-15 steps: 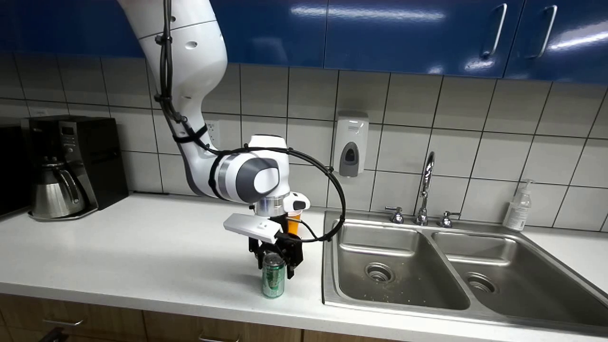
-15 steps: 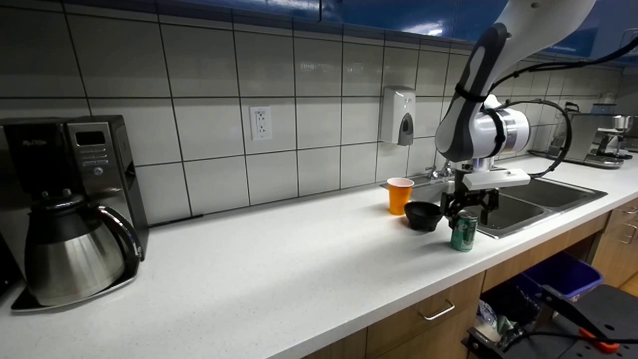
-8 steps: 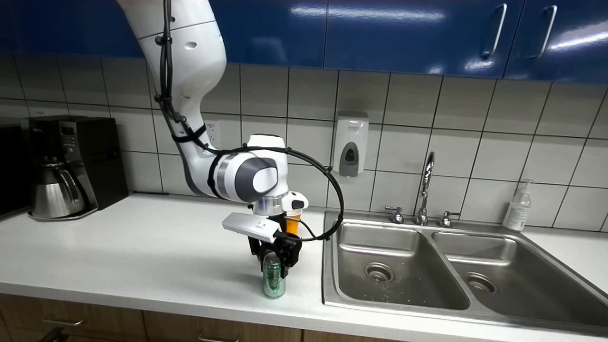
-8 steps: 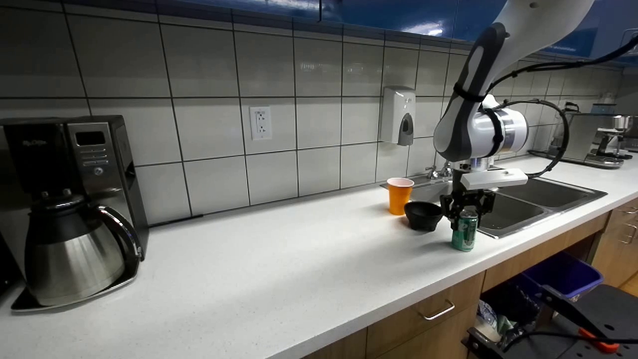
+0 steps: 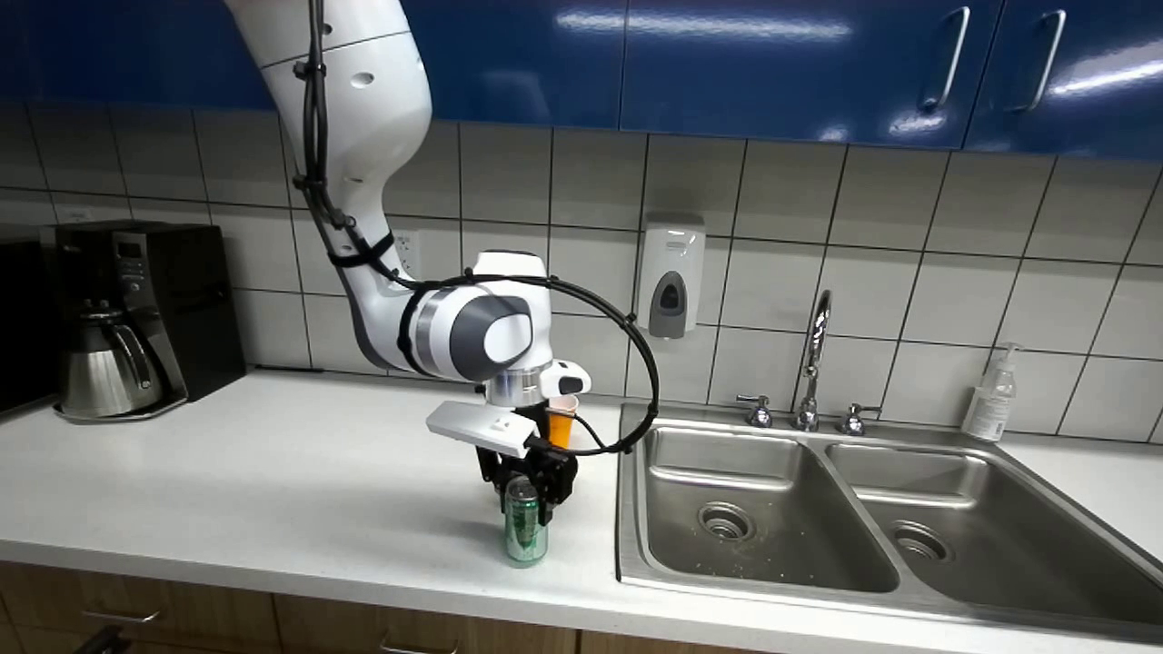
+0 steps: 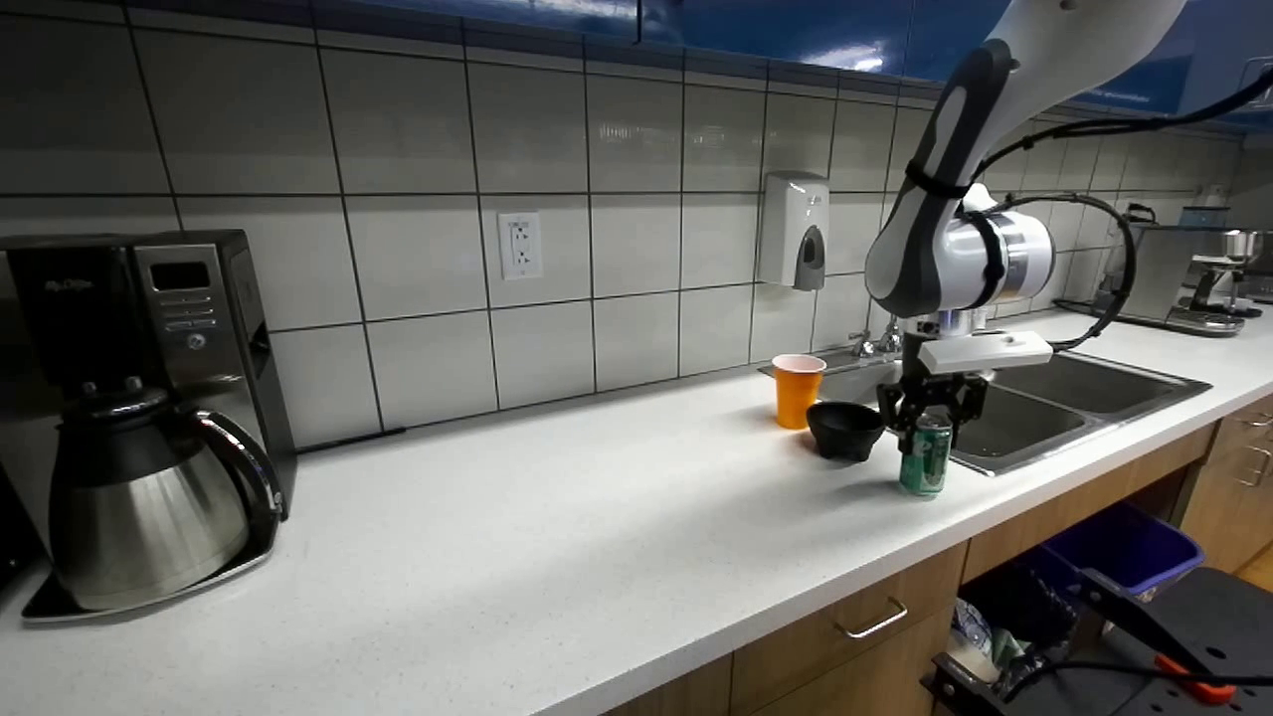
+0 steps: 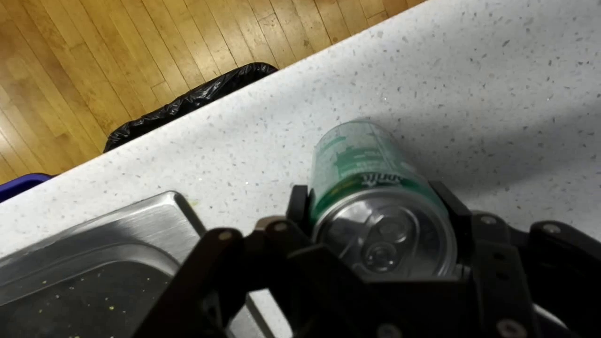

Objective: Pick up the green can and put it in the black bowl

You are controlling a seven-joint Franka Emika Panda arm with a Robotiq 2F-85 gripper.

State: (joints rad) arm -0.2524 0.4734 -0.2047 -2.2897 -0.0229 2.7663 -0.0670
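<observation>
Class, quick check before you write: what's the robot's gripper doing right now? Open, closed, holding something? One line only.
Gripper: closed, holding the can near its top.

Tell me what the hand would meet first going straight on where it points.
Likely the white countertop: the hand points down, closed on the green can, so the can would reach it first. Any gap beneath is hard to judge.

- Here's the green can (image 7: pixel 382 206), its top smooth, shining metal!
- Black bowl (image 6: pixel 843 440), matt-looking.
- Tabletop (image 6: pixel 497 557) smooth, softly sheened.
- Sink (image 7: pixel 148 219), brushed steel.
- Upper cabinets (image 5: pixel 772 73), gleaming high-gloss!
- Wall tiles (image 6: pixel 636 244), glazed.
- Floor (image 7: pixel 141 51), polished wood.
- Black bag (image 7: pixel 190 104), crinkled, shiny plastic.
</observation>
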